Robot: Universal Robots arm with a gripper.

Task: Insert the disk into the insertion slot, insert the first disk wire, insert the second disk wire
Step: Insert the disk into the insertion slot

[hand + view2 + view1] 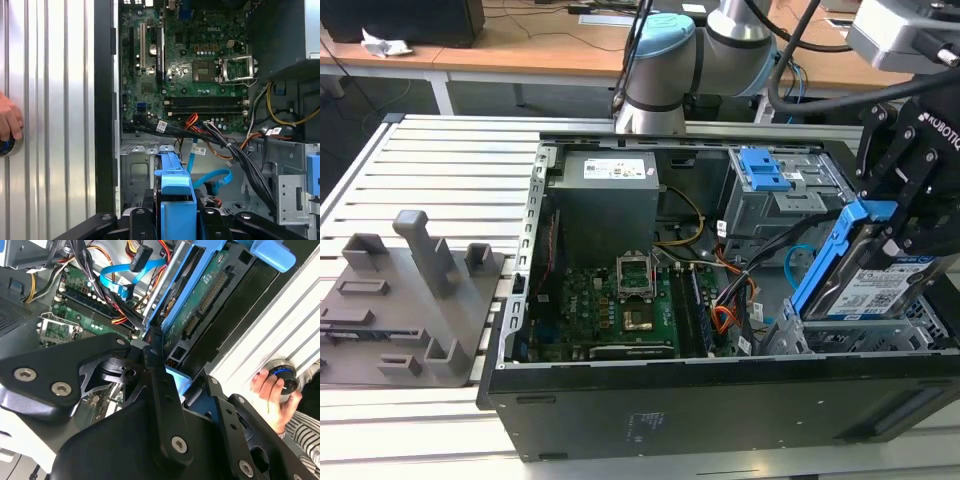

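1. Black robot gripper (pixel 900 225) is clamped on the flat silver disk in its bright blue plastic frame (pixel 875 290).
2. Disk is tilted, with its lower edge at the low grey perforated sheet-metal insertion slot (pixel 932 318) and its upper end raised.

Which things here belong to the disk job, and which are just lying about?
Job: the disk, held tilted in the gripper; the insertion slot below it; blue cable, likely a disk wire.
Idle: taller cage with blue latch; motherboard; grey fixture tray; a person's hand.
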